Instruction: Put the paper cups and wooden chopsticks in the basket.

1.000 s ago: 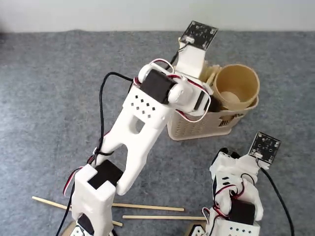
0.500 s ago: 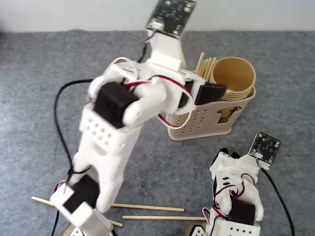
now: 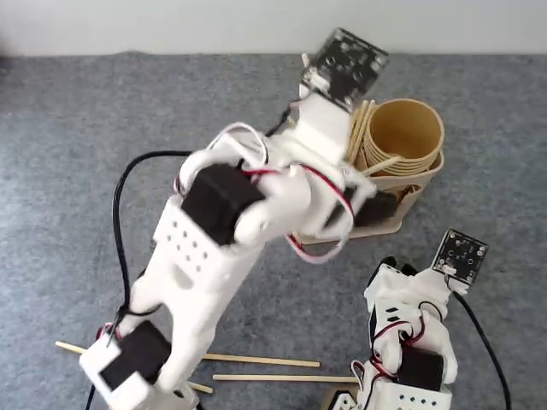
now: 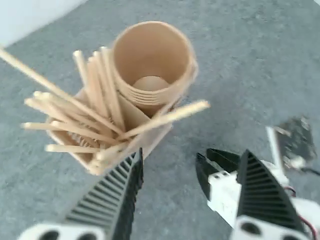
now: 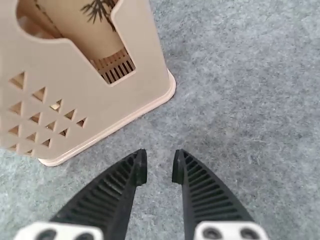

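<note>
A beige basket (image 3: pixel 402 218) stands at the back right and holds a stack of paper cups (image 3: pixel 403 137) and a bundle of wooden chopsticks (image 3: pixel 360 128). One chopstick (image 4: pixel 165 117) lies slanted across the basket beside the cups (image 4: pixel 150 60). My left gripper (image 4: pixel 192 156) hovers over the basket's front side (image 3: pixel 369 203), open and holding nothing. Three more chopsticks (image 3: pixel 256 360) lie on the grey mat near the arm bases. My right gripper (image 5: pixel 159 167) rests low in front of the basket (image 5: pixel 95 107), its fingers a narrow gap apart with nothing between them.
The grey mat (image 3: pixel 77 171) spreads wide to the left of the basket. A pale wall runs along the far edge. The left arm's white body (image 3: pixel 214 256) crosses the middle of the table, and the right arm (image 3: pixel 410 329) sits folded at the front right.
The left arm's wrist rose and swung left, then came back right over the basket's front. A chopstick now lies slanted across the basket by the cups. The right arm kept still.
</note>
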`<move>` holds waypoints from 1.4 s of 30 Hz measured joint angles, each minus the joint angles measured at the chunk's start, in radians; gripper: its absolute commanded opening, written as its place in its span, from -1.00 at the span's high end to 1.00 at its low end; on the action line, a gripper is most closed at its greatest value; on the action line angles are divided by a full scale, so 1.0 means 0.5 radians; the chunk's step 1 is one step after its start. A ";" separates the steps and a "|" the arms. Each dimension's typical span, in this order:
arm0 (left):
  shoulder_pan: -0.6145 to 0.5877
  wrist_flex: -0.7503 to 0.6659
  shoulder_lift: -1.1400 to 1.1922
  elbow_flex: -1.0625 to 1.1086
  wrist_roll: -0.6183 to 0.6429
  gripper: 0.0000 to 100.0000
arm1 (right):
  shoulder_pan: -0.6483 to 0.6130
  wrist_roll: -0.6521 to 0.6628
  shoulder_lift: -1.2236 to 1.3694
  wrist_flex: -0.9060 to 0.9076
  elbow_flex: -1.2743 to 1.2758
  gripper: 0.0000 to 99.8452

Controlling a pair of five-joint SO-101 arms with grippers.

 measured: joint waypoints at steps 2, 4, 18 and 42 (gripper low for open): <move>0.114 0.000 -0.031 0.095 -0.037 0.43 | 0.000 0.000 0.000 0.000 0.000 0.80; 0.172 -0.003 -0.031 0.230 -0.052 0.44 | 0.000 0.000 0.000 0.000 0.000 0.80; -0.080 -0.663 0.043 0.534 -0.061 0.80 | 0.000 0.000 0.000 0.000 0.000 0.80; 0.034 -0.157 -0.150 0.390 -0.068 0.80 | 0.000 0.000 0.000 0.000 0.000 0.80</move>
